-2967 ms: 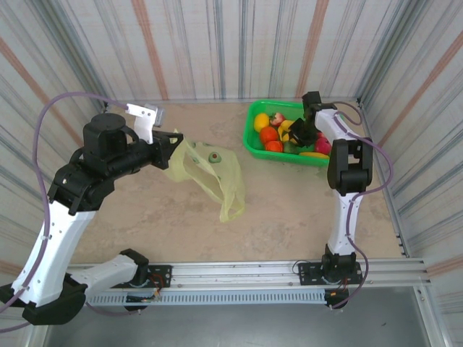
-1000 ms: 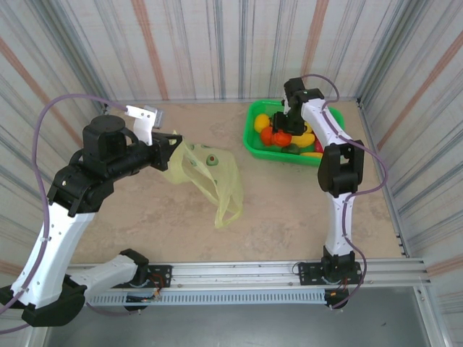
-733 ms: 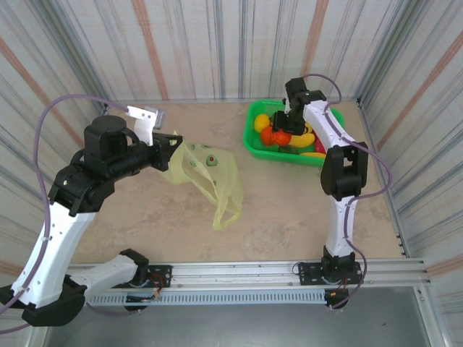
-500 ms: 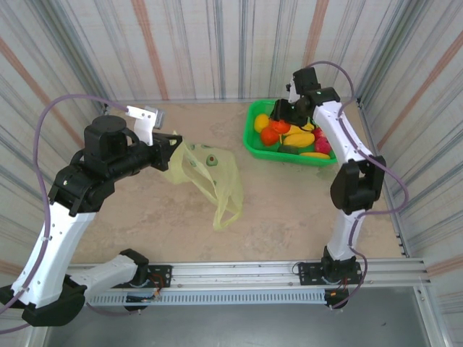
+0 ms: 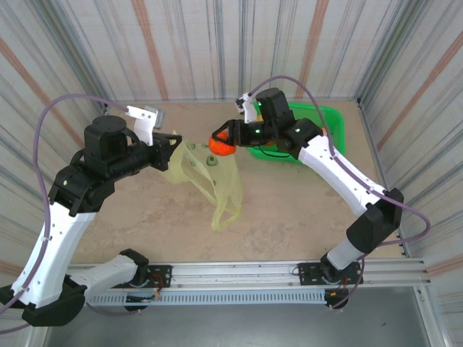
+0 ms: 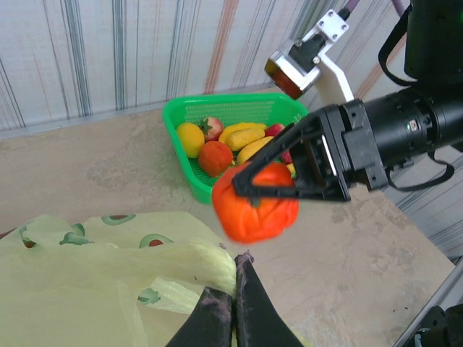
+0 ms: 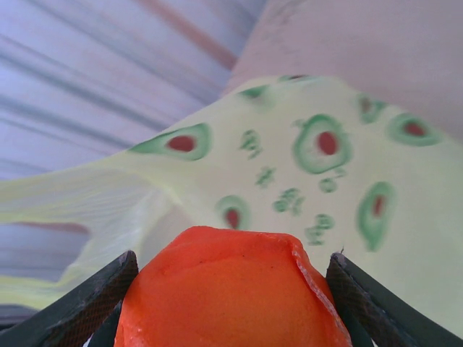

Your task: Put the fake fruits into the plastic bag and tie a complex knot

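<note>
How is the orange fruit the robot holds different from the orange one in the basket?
The held fruit hangs in the right jaws by the bag; the basket fruit lies in the basket. The held one looks dented, the basket one round. Both are orange.

The right arm [image 5: 333, 165] is covering most of the green basket [image 5: 331, 123] to the right of the plastic bag [image 5: 221, 177], hiding its fruit from above. In the right wrist view, the orange fruit [image 7: 231, 289] in front of the bag is running off the bottom edge, and the bag's print is looking pretty blurry.
</note>
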Action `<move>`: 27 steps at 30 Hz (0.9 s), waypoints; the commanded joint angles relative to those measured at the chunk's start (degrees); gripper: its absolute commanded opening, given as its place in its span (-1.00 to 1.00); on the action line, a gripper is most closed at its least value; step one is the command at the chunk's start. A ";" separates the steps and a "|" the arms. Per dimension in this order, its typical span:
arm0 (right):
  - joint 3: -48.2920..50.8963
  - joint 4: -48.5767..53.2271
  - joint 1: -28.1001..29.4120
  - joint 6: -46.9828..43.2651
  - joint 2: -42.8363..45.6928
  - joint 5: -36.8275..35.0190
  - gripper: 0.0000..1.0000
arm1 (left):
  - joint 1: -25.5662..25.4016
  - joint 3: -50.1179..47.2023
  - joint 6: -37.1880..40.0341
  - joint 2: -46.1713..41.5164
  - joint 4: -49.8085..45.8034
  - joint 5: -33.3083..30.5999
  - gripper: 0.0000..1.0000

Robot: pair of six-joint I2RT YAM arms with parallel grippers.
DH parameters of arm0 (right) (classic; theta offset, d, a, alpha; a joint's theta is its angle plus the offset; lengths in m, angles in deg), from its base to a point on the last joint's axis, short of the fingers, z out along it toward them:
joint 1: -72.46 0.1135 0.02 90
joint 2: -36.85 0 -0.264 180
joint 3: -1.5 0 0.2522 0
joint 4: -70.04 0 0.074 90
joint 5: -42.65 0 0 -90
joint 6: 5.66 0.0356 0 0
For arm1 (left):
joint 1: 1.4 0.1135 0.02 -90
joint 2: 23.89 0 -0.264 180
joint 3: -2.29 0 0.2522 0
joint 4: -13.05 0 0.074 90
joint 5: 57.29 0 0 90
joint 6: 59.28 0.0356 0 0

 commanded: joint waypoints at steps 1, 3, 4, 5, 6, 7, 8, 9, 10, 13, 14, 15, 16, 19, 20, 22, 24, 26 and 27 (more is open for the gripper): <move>-0.02 -7.94 2.94 5.43 0.45 3.48 0.16 | 0.30 0.95 0.74 -0.09 0.43 -0.56 -1.00; -0.55 -8.89 4.43 6.22 -0.90 3.62 0.17 | 0.30 1.12 0.51 0.07 0.52 -0.37 -1.00; -0.89 -9.01 5.03 6.32 -1.57 3.62 0.17 | 0.30 1.14 0.39 0.07 0.52 -0.32 -1.00; -1.35 -9.09 5.66 6.47 -2.29 3.43 0.17 | 0.30 1.13 0.31 0.10 0.58 -0.22 -1.00; -1.40 -9.78 6.37 6.96 -3.06 3.42 0.17 | 0.30 1.14 0.22 0.09 0.69 -0.24 -1.00; -1.58 -10.45 7.03 7.33 -3.69 3.60 0.17 | 0.34 1.13 0.17 0.14 0.83 -0.26 -1.00; -2.14 -10.42 7.83 7.29 -4.44 3.34 0.17 | 0.30 1.21 0.20 0.24 0.89 -0.37 -1.00; -2.51 -10.19 8.55 7.20 -5.05 2.80 0.17 | 0.32 1.35 0.16 0.26 0.85 -0.48 -1.00; -2.68 -10.10 9.27 7.21 -5.86 2.34 0.17 | 0.31 1.56 0.08 0.45 0.85 -0.37 -1.00; -2.87 -9.26 11.23 6.47 -7.71 -0.50 0.16 | 0.30 2.26 -0.23 0.60 1.15 0.06 -1.00; -3.13 -8.68 11.97 6.08 -8.43 -1.46 0.16 | 0.30 2.46 -0.27 0.60 1.32 0.15 -1.00; -3.59 -8.01 12.60 5.66 -9.06 -2.48 0.16 | 0.30 2.59 -0.41 0.55 1.38 0.19 -1.00; -4.24 -6.75 13.29 4.88 -9.93 -4.32 0.16 | 0.30 2.69 -0.49 0.53 1.61 0.33 -1.00; -6.69 -1.54 15.13 2.03 -12.88 -11.83 0.16 | 0.30 2.92 -0.83 0.28 2.16 1.04 -1.00; -7.83 0.98 15.81 0.63 -13.81 -15.94 0.17 | 0.30 2.91 -1.00 0.00 2.45 1.20 -1.00; -9.26 4.73 16.91 -1.54 -15.38 -23.48 0.19 | 0.30 2.72 -1.11 -0.56 2.76 1.12 -1.00; -10.47 8.15 17.63 -2.99 -16.78 -31.00 0.20 | 0.30 2.64 -1.11 -1.12 2.78 0.79 -1.00; -11.17 10.86 17.64 -3.94 -17.68 -38.35 0.23 | 0.30 2.54 -0.95 -1.58 2.57 0.49 -1.00; -11.16 11.45 17.61 -4.62 -17.80 -41.00 0.23 | 0.30 2.54 -0.87 -1.70 2.43 0.43 -1.00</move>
